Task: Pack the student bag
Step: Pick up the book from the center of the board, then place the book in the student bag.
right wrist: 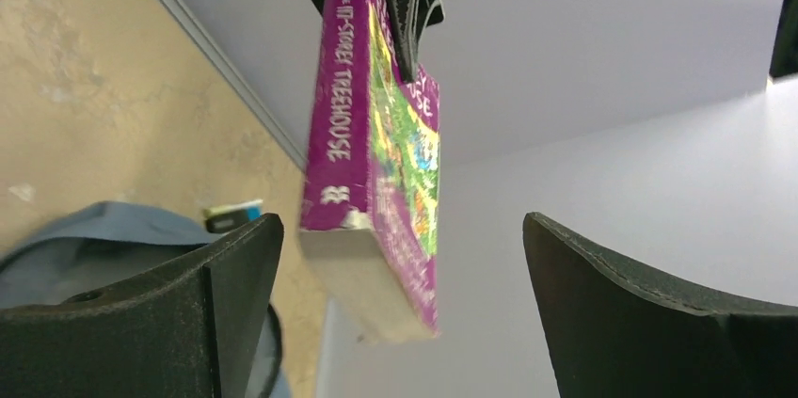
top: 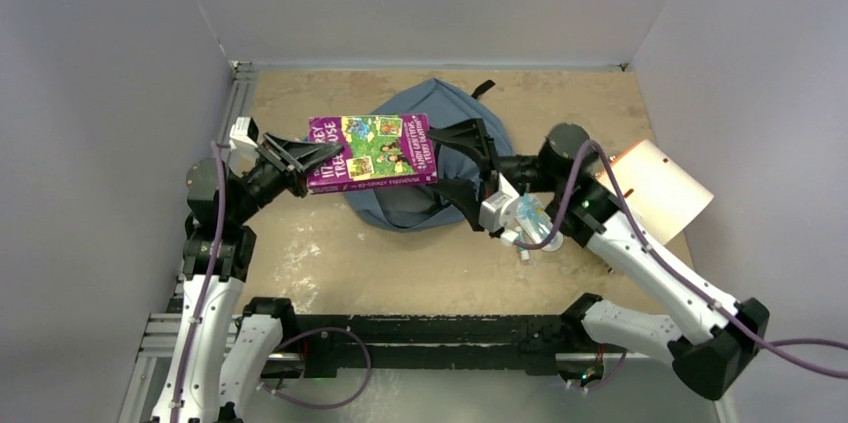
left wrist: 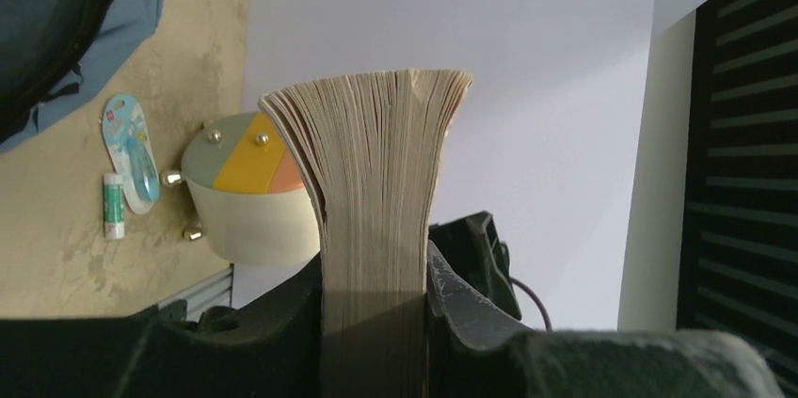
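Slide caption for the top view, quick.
Left claw holds purple book over the student bag; right claw open at its far end.

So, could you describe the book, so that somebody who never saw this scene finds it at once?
Find the slate-blue student bag in the middle of the table. Over its left part, the left tool holds a thick paperback book by one end. Its purple cover with green cartoon pictures sets it apart from the bulky cream case with coloured stripes at the right.

The book (top: 372,151) hangs across the student bag (top: 440,105), barring approach from above.
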